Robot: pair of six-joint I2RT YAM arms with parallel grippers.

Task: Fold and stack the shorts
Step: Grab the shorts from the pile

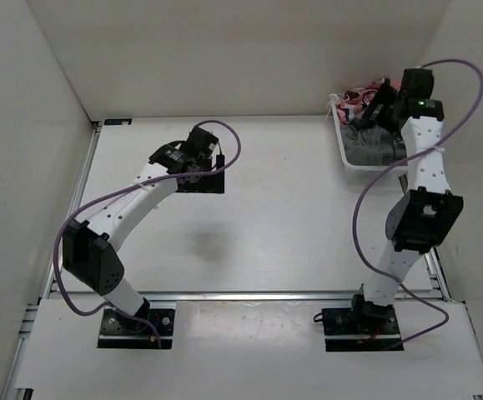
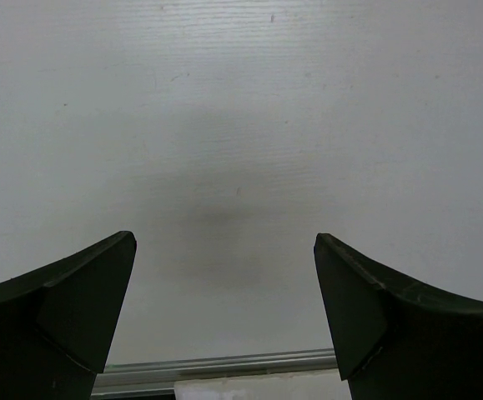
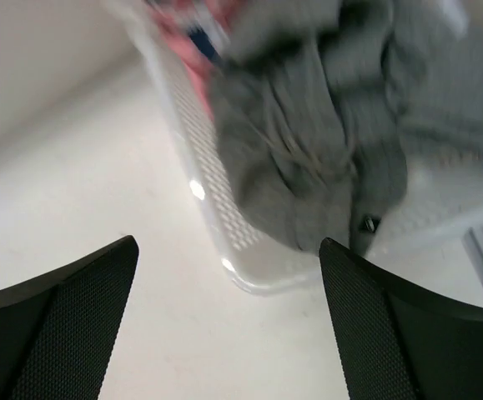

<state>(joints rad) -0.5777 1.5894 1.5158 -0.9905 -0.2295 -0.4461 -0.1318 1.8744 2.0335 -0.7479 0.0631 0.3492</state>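
Grey shorts (image 1: 373, 143) lie crumpled in a white perforated basket (image 1: 342, 148) at the table's back right. They fill the upper half of the right wrist view (image 3: 324, 150), inside the basket's rim (image 3: 224, 225). My right gripper (image 3: 228, 250) is open and empty, just above the basket's near corner; it also shows in the top view (image 1: 376, 107). My left gripper (image 2: 224, 250) is open and empty over bare table, at the back centre-left in the top view (image 1: 212, 148).
Pink and patterned cloth (image 1: 366, 90) lies at the basket's far end, also in the right wrist view (image 3: 193, 46). White walls enclose the table on three sides. A metal rail (image 2: 224, 367) runs along the table's edge in the left wrist view.
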